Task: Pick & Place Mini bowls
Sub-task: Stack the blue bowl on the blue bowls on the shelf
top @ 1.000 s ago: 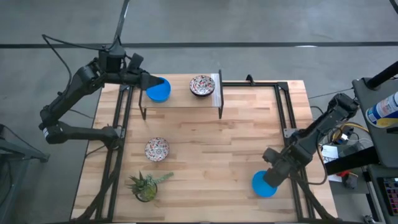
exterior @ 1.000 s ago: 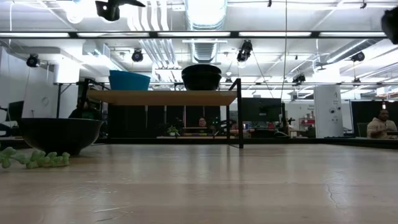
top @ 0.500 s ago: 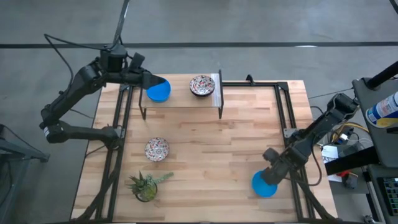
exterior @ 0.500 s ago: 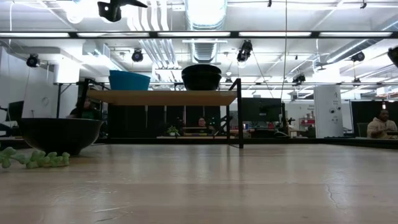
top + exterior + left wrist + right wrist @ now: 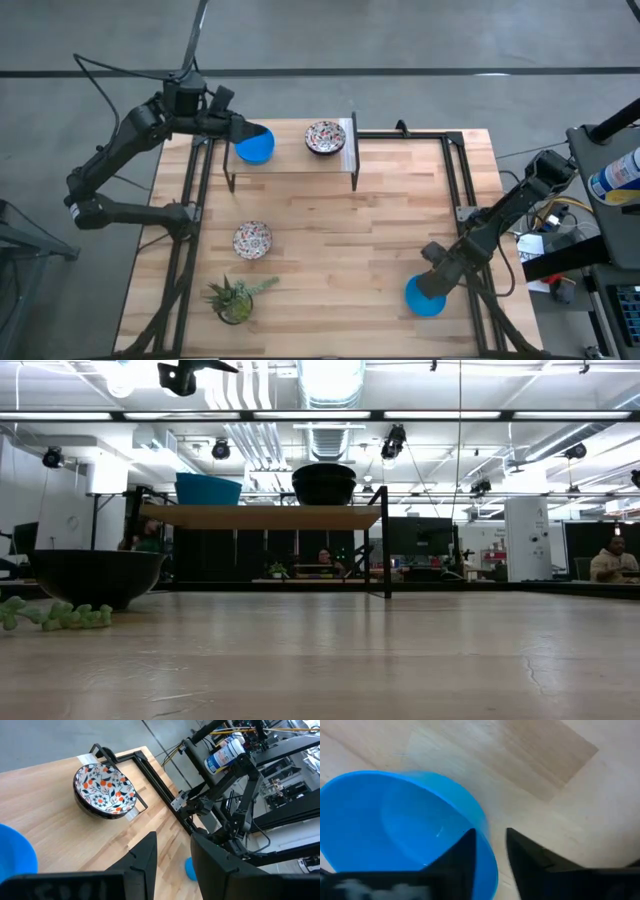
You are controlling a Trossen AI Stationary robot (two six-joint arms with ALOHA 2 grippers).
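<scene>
A blue mini bowl (image 5: pixel 422 300) stands on the table near its near right corner, with my right gripper (image 5: pixel 433 285) down on its far rim. A second blue bowl (image 5: pixel 256 147) and a patterned bowl (image 5: pixel 325 137) stand on the small shelf (image 5: pixel 290 162) at the far edge. Another patterned bowl (image 5: pixel 252 239) rests on the table at the left. My left gripper (image 5: pixel 240 131) hovers at the left rim of the shelf's blue bowl, partly open, with nothing between its fingers (image 5: pixel 145 857). My right gripper has the blue bowl's rim (image 5: pixel 487 837) on the bowl's far right side between its fingers, one finger (image 5: pixel 462 852) inside the bowl and one outside. The fingers come steeply from above. The bowl sits upright with its base on the table.
A small green potted plant (image 5: pixel 235 298) stands near the near left corner. Black metal rails (image 5: pixel 462 175) run along the table's left and right sides and far right corner. Bare wood lies in the table's middle. People sit in the room beyond the far edge.
My right gripper has sunk onto the blue bowl at the near right; in the low view its arm drops down the picture's right edge. The bowl has stayed in place.
</scene>
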